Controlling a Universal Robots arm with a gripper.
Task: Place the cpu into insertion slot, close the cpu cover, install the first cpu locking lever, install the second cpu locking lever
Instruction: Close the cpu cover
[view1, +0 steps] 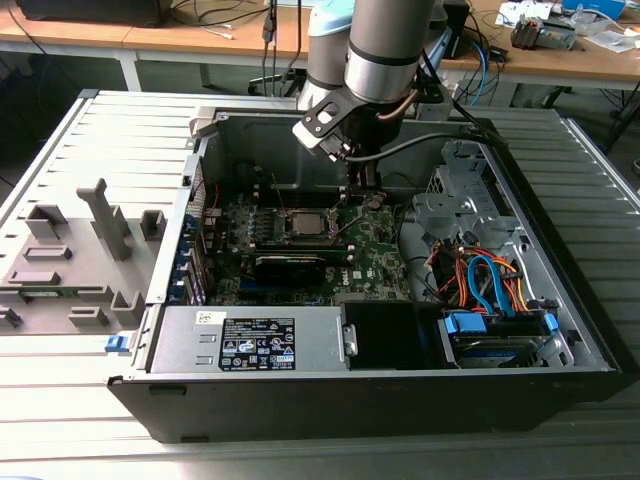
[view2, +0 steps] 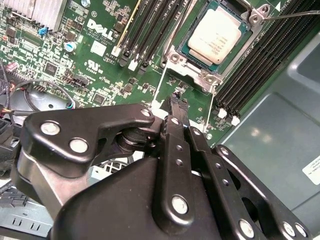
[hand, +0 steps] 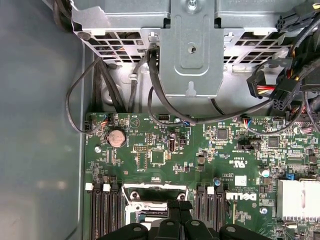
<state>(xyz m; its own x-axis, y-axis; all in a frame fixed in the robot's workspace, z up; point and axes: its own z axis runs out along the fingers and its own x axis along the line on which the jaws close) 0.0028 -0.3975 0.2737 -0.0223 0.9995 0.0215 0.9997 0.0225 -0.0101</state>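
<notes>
grey slatted bench (view1: 60, 420) carries open pc case (view1: 400, 400); cpu (view2: 215, 35) sits in mobo (view2: 100, 70) socket w/ cpu cover (view2: 192, 69) framing it. my jaws pressed together, nothing btwn, just beside socket edge.

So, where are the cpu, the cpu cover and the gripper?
cpu (view2: 215, 36): second wrist view, middle of its silver top.
cpu cover (view2: 192, 68): second wrist view, its frame edge.
gripper (view2: 176, 101): second wrist view, fingertips.
</notes>
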